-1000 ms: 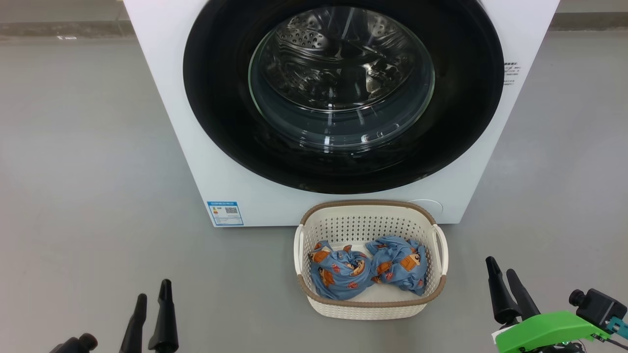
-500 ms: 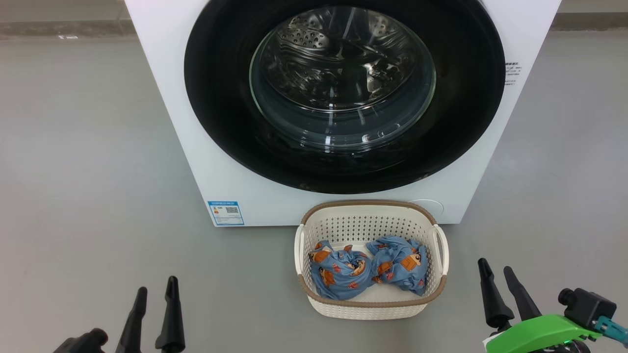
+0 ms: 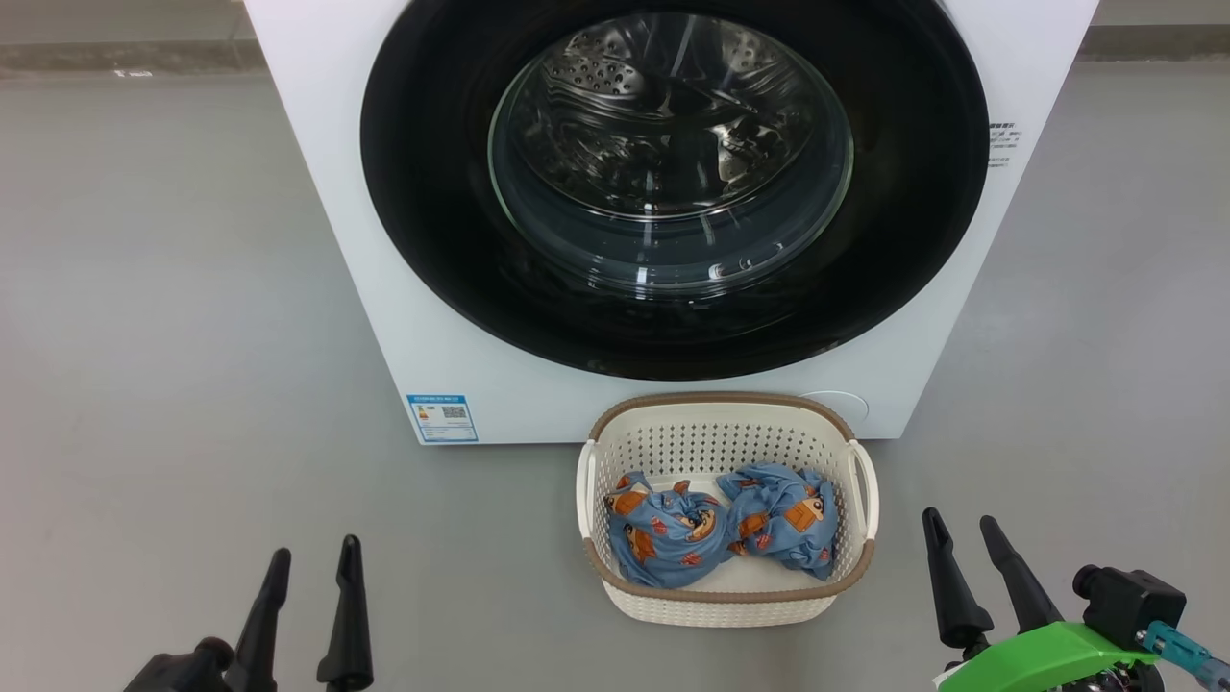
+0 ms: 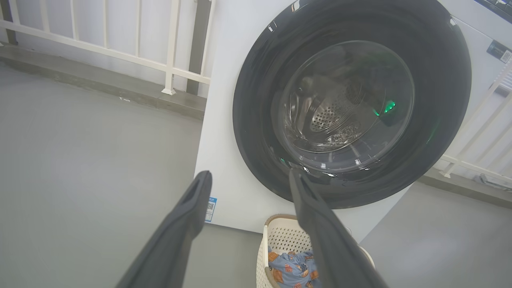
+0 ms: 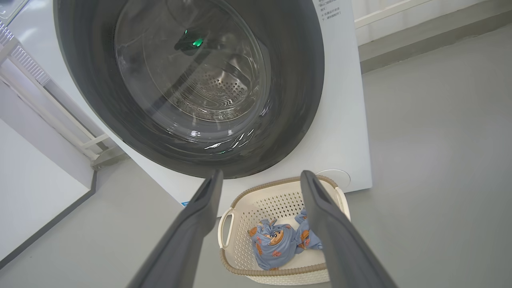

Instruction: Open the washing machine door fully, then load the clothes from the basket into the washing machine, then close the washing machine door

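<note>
Down low, the left fingers [image 3: 348, 605] and right fingers [image 3: 945, 577] stand spread, holding nothing, their bases cut off at the bottom edge. Between them the basket [image 3: 721, 397] sits on the floor [image 3: 173, 336] just before the washing machine [image 3: 432, 327], the clothes [image 3: 716, 524] bunched inside. The washing machine door [image 3: 432, 192] is shut, its top cropped. A blue label [image 3: 441, 417] and side print [image 3: 1000, 144] are too small to read.

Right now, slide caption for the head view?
Washing machine door shut, two blue garments in the basket before it, left end effector and right end effector open.
</note>
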Available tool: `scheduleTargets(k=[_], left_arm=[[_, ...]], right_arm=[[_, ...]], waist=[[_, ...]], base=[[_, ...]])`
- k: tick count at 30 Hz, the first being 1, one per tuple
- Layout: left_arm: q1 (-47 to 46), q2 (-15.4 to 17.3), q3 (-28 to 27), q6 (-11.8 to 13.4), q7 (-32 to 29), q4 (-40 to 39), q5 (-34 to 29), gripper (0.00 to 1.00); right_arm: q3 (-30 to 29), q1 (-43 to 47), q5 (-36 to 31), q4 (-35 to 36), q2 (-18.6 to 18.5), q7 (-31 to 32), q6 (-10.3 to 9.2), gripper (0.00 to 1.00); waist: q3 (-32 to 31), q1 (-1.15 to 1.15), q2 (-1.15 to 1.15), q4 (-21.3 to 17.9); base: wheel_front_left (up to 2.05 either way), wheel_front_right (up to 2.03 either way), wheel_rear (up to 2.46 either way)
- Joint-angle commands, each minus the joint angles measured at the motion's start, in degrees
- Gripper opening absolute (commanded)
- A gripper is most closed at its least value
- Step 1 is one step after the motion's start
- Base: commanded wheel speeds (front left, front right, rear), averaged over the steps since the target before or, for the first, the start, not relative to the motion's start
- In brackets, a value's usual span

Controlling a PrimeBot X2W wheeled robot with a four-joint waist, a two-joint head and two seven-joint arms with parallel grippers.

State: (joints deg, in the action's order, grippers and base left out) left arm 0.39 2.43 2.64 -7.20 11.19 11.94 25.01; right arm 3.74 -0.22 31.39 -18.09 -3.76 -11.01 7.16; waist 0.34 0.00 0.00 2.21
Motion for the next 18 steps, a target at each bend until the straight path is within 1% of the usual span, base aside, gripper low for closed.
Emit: scheduleTargets(k=[1,18], left_arm=[[-0.26,0.71,-1.42,-0.22,0.87,-1.89,-1.85,1.00],[-0.05,0.66,-2.75,-0.28,3.66,-1.32,-11.63,1.00]], right_arm=[[1.56,-0.23,-1.92,1.57,-0.89,-1.06,0.29,1.00],[1.90,0.16,-11.63,1.81,-0.84,-3.84,0.33,1.00]], waist=[[0.02,0.00,0.00,-0.04],[0.41,0.00,0.00,-1.11]], base=[[0.00,0.00,0.00],[0.00,0.00,0.00]])
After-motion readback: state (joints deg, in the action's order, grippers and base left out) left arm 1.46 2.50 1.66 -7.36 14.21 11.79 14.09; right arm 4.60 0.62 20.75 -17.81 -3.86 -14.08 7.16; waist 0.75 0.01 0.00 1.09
